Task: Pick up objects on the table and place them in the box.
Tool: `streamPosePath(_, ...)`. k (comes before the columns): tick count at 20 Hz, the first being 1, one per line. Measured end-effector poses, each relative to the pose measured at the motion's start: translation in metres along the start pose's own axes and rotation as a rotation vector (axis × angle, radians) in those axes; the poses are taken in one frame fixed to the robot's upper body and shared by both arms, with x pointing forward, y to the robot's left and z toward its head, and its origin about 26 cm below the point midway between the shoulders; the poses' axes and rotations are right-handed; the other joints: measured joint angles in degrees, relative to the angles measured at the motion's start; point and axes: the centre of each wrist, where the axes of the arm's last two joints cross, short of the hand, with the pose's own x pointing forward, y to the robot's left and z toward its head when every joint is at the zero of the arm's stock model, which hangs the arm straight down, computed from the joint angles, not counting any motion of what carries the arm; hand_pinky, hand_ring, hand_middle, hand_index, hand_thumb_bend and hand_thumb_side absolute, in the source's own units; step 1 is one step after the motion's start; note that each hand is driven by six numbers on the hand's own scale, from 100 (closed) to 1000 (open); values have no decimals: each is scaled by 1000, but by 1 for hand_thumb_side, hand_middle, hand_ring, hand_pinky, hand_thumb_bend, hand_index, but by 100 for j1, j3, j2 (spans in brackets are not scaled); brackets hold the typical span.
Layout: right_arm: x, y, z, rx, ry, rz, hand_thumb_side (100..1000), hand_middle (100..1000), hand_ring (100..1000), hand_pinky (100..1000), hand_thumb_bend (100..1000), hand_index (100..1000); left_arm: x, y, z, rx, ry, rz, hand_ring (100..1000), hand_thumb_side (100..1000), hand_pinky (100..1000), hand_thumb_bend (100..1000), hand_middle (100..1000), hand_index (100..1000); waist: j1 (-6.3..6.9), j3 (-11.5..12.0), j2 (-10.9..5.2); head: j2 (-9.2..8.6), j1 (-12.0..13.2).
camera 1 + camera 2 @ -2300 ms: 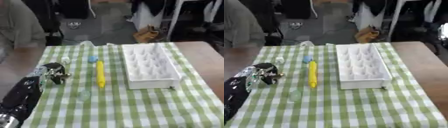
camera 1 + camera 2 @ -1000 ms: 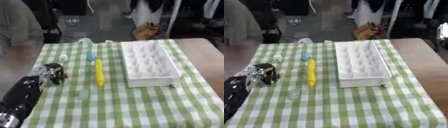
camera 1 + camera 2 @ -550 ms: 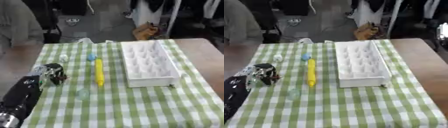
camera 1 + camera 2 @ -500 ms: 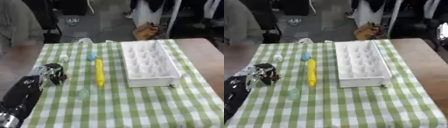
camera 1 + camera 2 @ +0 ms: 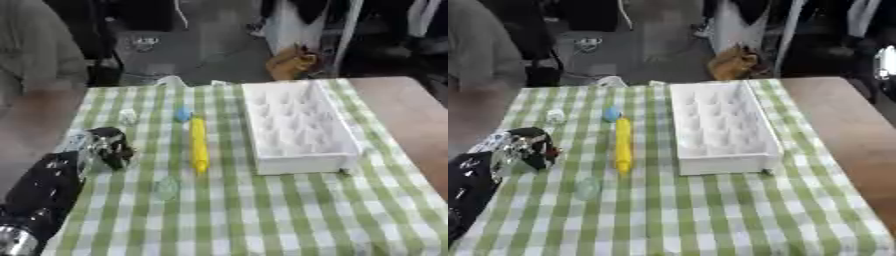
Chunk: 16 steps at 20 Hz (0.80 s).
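A long yellow object [image 5: 199, 144] lies lengthwise on the green checked cloth, left of the white box [image 5: 298, 127]. A small blue piece [image 5: 182, 114] sits just beyond its far end. A small clear piece [image 5: 128, 117] lies further left, and a pale greenish clear piece [image 5: 165, 188] lies nearer, left of the yellow object's near end. My left hand [image 5: 101, 148] hovers at the cloth's left side, fingers curled, about a hand's width left of the yellow object. I see nothing held in it. My right hand just shows at the upper right edge of the view.
The white box [image 5: 718, 126] has a ridged, bumpy inside. Crumpled clear plastic [image 5: 171, 81] lies at the cloth's far edge. Bare brown table [image 5: 411, 115] shows to the right. Chairs, bags and a person's grey sleeve stand beyond the far edge.
The camera has tilted slightly, shifting the whole picture. My left hand has stayed at the cloth's left side; the objects have not moved.
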Motion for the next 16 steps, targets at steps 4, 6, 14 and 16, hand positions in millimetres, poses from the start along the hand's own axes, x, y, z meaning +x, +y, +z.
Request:
streamPosePath(4, 0, 0, 0, 0, 0, 0, 468, 778, 760, 722, 180, 952, -4, -7, 0, 8, -18, 117, 304, 250, 556, 100, 100, 194, 0, 4, 0, 0, -7)
streamPosePath(6, 0, 0, 0, 0, 0, 0, 468, 778, 760, 722, 180, 952, -5, -9, 0, 12, -27, 164, 297, 255, 551, 100, 100, 191, 0, 10, 0, 0, -13)
streamPosePath(14, 0, 0, 0, 0, 0, 0, 468, 778, 760, 722, 180, 952, -4, -16, 0, 24, -72, 297, 290, 256, 545, 100, 100, 187, -2, 36, 0, 0, -15)
streamPosePath(16, 0, 0, 0, 0, 1, 0, 468, 778, 760, 722, 180, 952, -3, -15, 1, 28, -83, 308, 291, 257, 545, 100, 100, 188, -2, 38, 0, 0, -15)
